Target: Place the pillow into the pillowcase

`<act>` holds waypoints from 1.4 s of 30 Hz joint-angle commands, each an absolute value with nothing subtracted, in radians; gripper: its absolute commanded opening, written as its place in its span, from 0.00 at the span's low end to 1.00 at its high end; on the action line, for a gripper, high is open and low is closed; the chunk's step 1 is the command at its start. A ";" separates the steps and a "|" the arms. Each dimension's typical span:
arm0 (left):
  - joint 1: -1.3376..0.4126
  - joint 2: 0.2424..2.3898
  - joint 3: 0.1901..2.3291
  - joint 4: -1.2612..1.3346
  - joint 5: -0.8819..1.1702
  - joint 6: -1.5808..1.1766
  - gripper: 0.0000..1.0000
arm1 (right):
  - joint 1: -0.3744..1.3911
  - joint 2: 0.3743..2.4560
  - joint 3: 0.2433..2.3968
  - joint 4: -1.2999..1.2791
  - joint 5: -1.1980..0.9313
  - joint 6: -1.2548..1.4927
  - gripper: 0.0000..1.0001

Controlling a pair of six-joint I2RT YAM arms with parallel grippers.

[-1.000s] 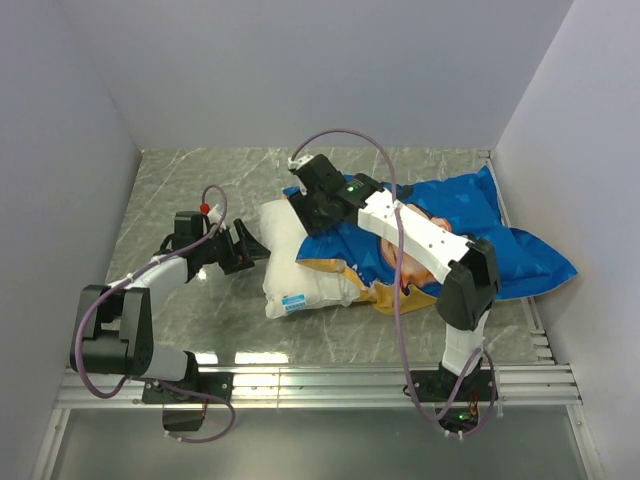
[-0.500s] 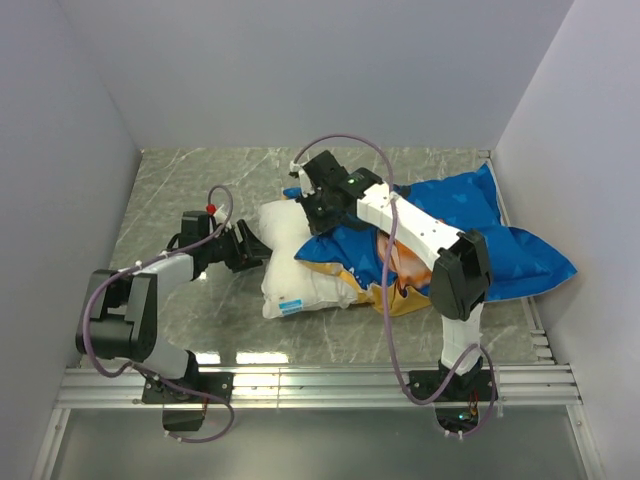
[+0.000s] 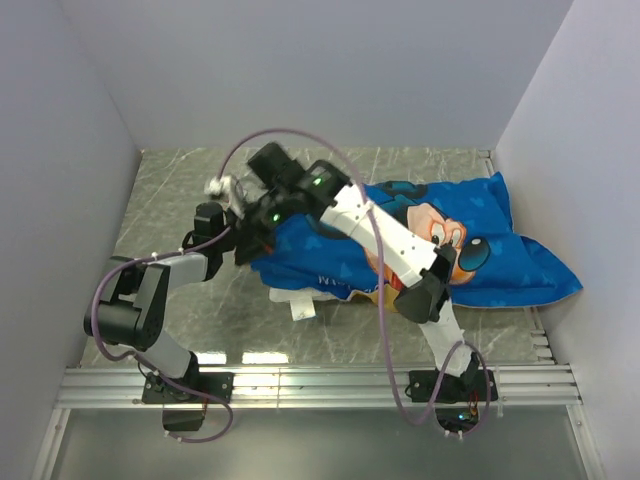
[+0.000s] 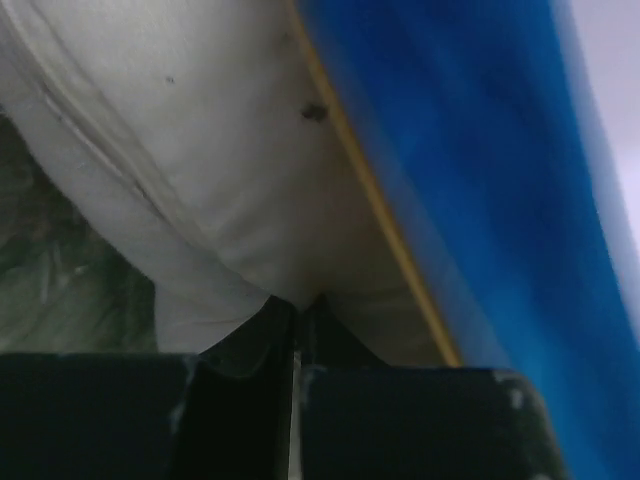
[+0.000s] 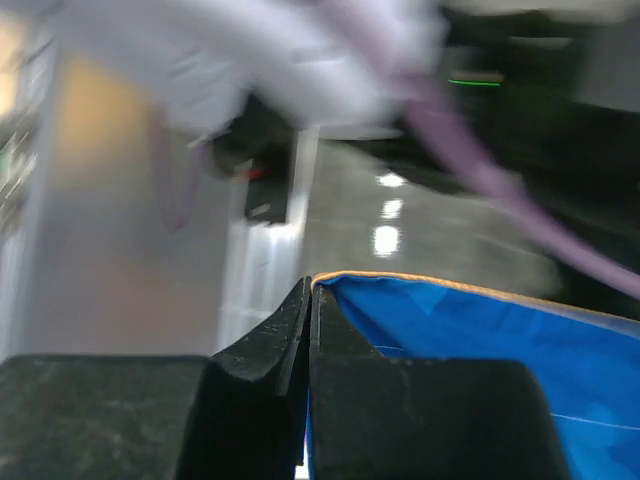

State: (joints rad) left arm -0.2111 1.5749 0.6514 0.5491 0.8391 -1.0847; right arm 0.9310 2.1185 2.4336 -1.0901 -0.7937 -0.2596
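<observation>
The blue pillowcase (image 3: 490,270), mouse face up, lies across the table and covers most of the pillow. Only a white strip of the pillow (image 3: 298,303) shows under its near edge. My right gripper (image 3: 256,234) is at the case's left end. In the right wrist view it (image 5: 312,285) is shut on the orange-trimmed rim of the pillowcase (image 5: 470,340). My left gripper (image 3: 233,243) meets that same end from the left. Its wrist view shows it (image 4: 297,303) shut, pinching the white pillow (image 4: 230,160), with the pillowcase (image 4: 480,180) draped along the right.
Grey walls (image 3: 70,150) close in the marbled table (image 3: 180,190) on three sides. A metal rail (image 3: 320,380) runs along the near edge by the arm bases. The right arm's purple cable (image 3: 385,300) loops over the pillowcase.
The right gripper has pulled the pillowcase's open end left over the pillow, which now hides most of it. The left gripper has closed on the pillow's end.
</observation>
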 commanded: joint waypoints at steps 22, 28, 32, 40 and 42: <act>0.084 1.519 0.833 0.123 0.957 -0.754 0.54 | 0.904 1.720 1.901 -0.878 -0.755 -0.177 0.70; 0.210 1.568 1.115 -0.210 0.868 -0.359 0.62 | 0.643 1.514 1.731 -0.733 -0.479 -0.051 0.70; 0.183 1.653 1.218 -0.178 0.854 -0.388 0.82 | 0.482 1.427 1.574 -0.692 -0.159 -0.097 0.69; 0.043 1.859 1.384 -0.062 0.854 -0.587 0.86 | 0.270 1.330 1.260 -0.726 0.270 -0.232 0.66; 0.008 1.878 1.372 0.025 0.882 -0.664 0.87 | 0.261 1.304 1.186 -0.707 0.304 -0.241 0.66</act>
State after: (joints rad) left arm 0.0566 1.8702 1.3457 -0.0811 0.8417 -0.5518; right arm 0.2638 1.3449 1.2762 -0.7082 0.1169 -0.1867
